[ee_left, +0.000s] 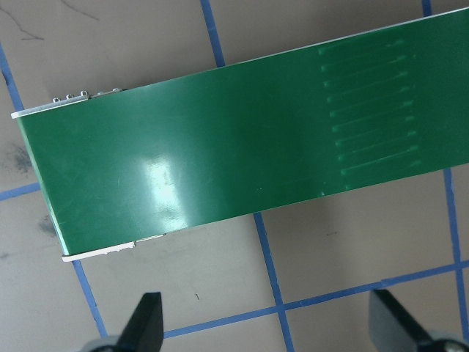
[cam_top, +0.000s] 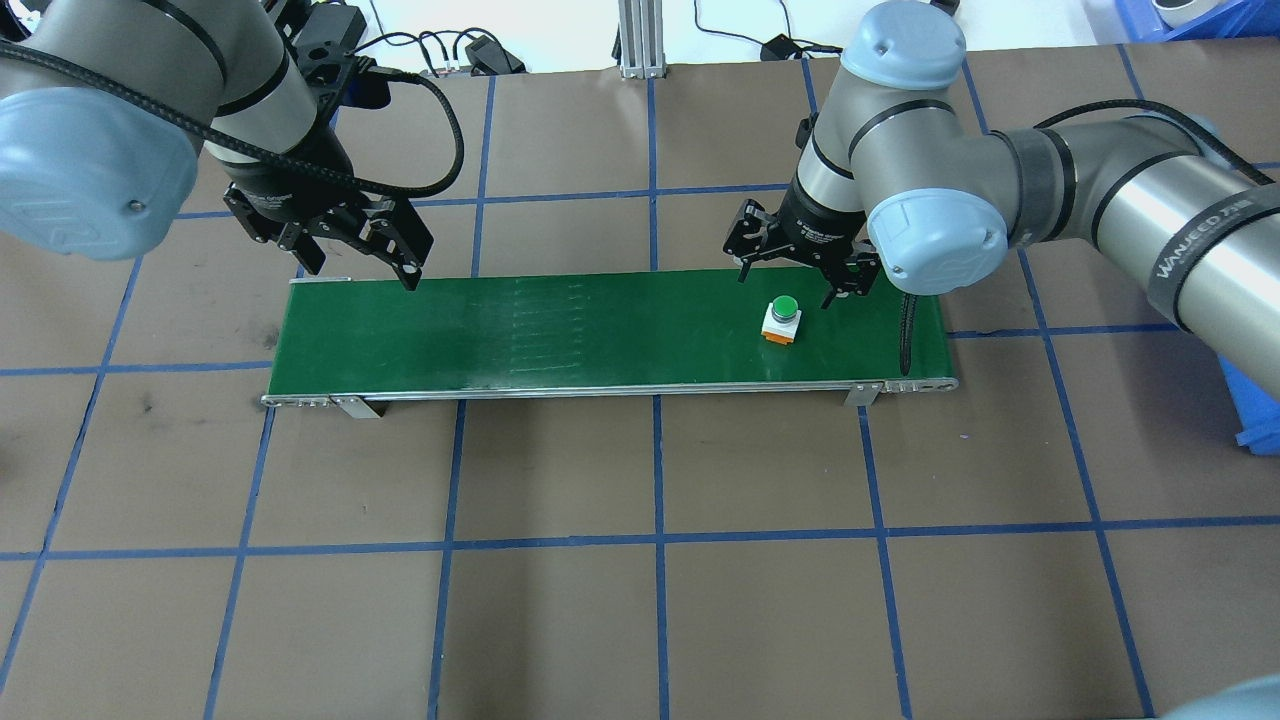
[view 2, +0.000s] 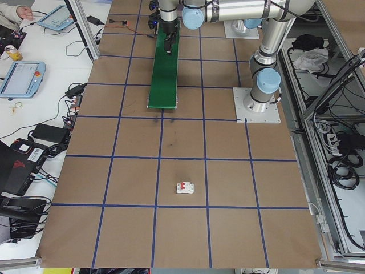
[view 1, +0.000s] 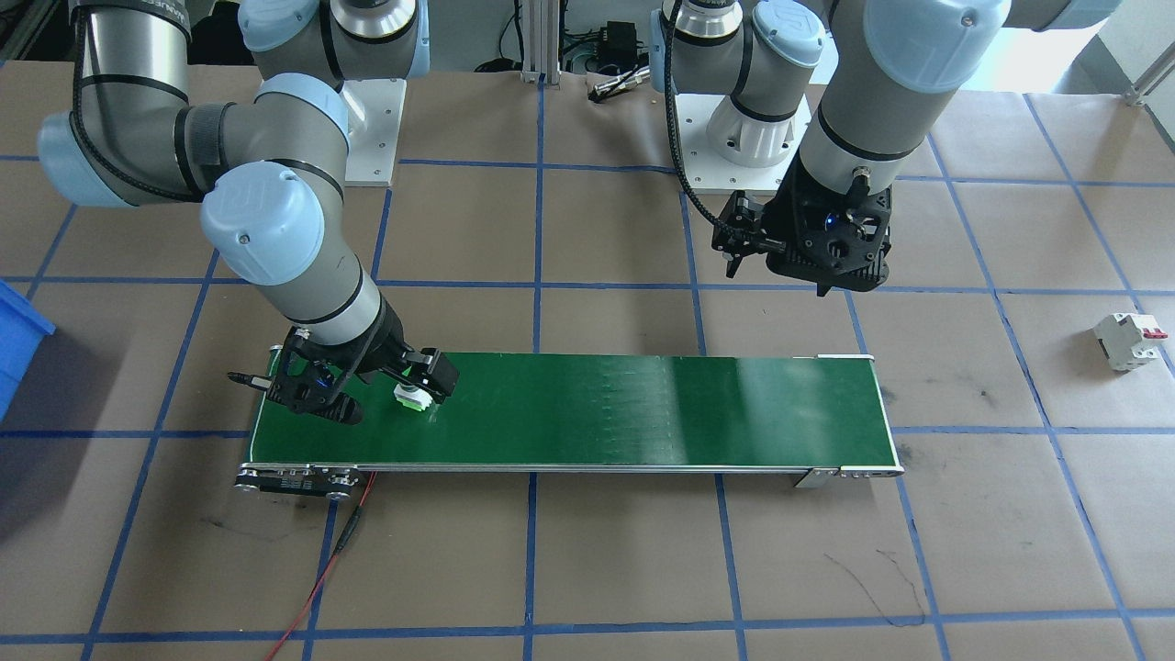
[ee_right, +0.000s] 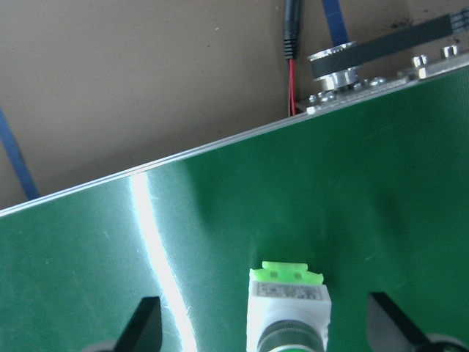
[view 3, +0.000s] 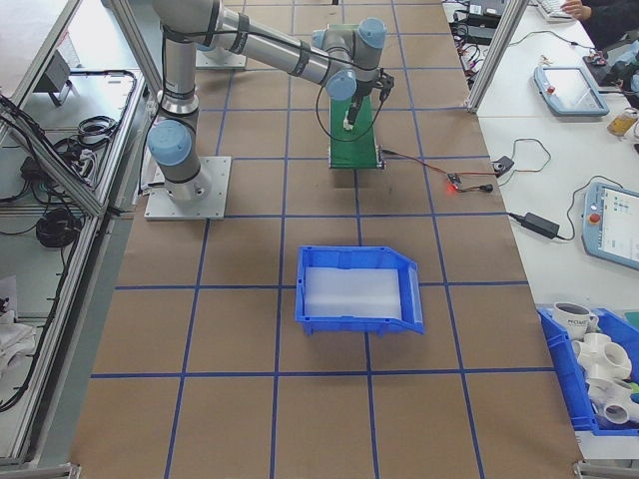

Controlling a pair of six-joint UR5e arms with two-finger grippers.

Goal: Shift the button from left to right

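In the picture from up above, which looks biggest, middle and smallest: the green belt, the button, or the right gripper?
Largest to smallest in the overhead view:
1. The green belt, by far.
2. The right gripper, though it sits nearer the camera, which makes it look bigger.
3. The button, the smallest.

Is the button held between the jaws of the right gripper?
No, the button stands free on the green belt, and the right gripper is open above it.

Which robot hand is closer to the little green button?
The right one. The right gripper is open, with the button between its fingers on the green belt. The left gripper hangs open over the belt's far opposite end.
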